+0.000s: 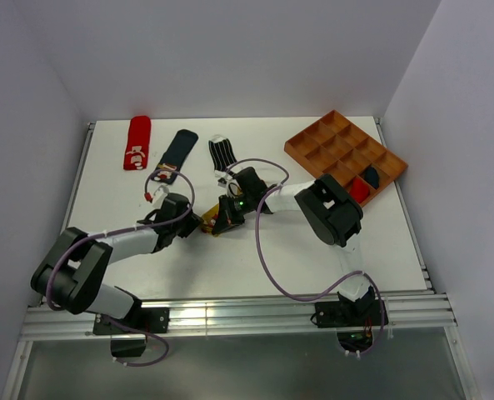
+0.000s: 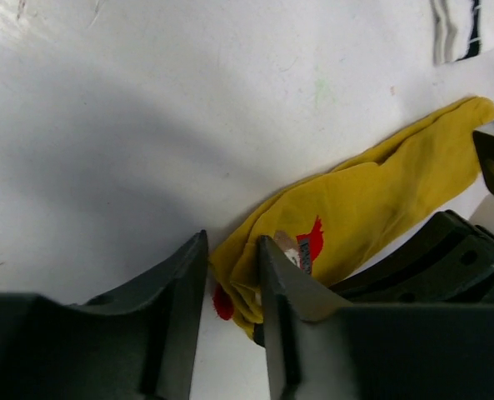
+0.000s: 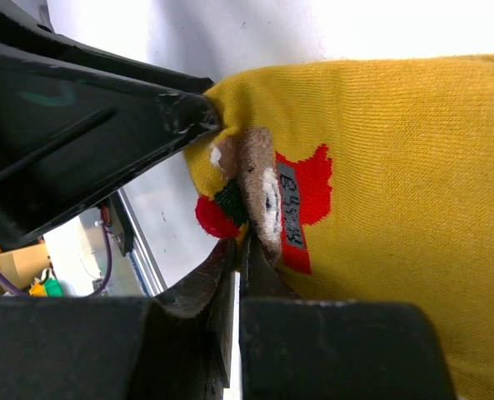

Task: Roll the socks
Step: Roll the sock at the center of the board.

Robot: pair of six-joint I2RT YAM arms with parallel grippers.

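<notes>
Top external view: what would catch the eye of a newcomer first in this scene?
Both arms meet at the middle of the table over the mustard yellow sock: the right gripper pinches its edge, while the left gripper has its jaws on either side of its end. At the far right, the orange tray holds a red sock and a navy sock.

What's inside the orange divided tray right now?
The orange tray holds a red bundle and a dark navy bundle in neighbouring compartments near its right end. The other visible compartments look empty. The right arm covers part of its near edge.
</notes>
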